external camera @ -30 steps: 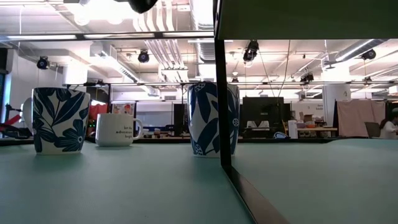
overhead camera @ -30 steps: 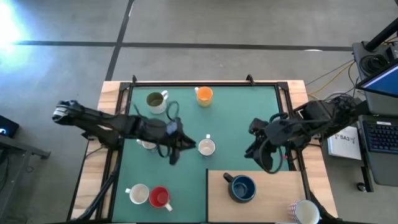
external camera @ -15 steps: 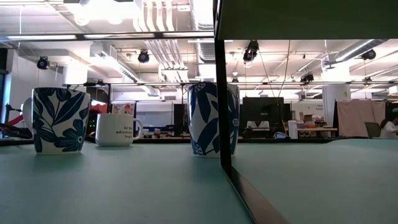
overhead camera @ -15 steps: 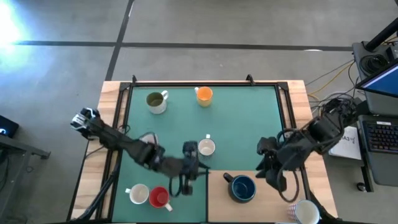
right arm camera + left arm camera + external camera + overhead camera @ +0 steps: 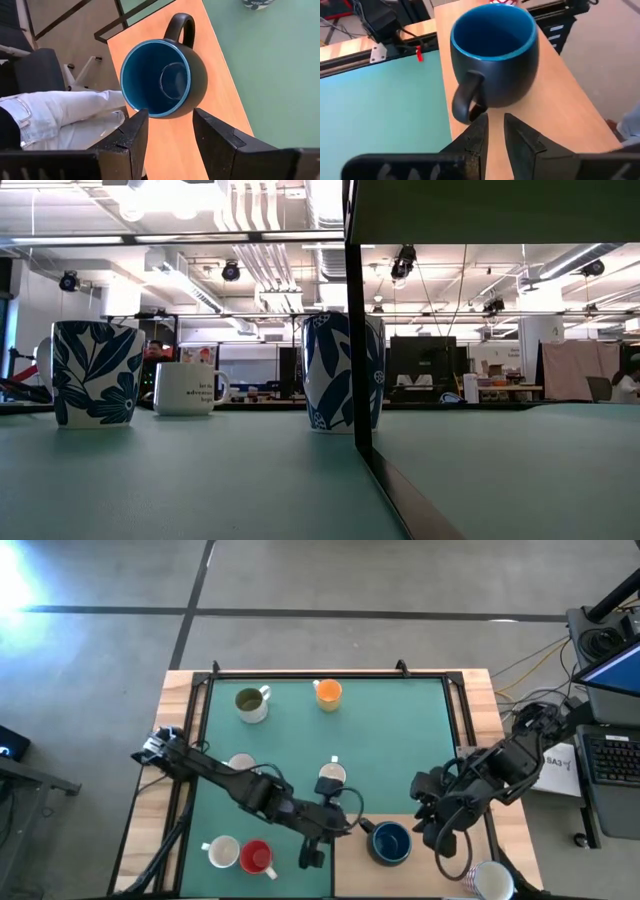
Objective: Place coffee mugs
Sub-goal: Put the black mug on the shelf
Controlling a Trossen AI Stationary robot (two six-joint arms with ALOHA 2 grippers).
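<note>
On the desk's (image 5: 300, 720) wooden corner, both grippers closed in on the dark blue mug (image 5: 390, 842): right gripper (image 5: 167, 131) fingers partly open, left gripper (image 5: 495, 134) fingers nearly shut, empty, near its handle.

No legible text on anything.

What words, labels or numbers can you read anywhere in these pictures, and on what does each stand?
White mug, low view: dark lettering in several lines, too small to read.
White sheet beside the table, high view: printed marks, too blurred to read.
Dark blue mug: no text.
Blue floral mugs: pattern only, no words.
</note>
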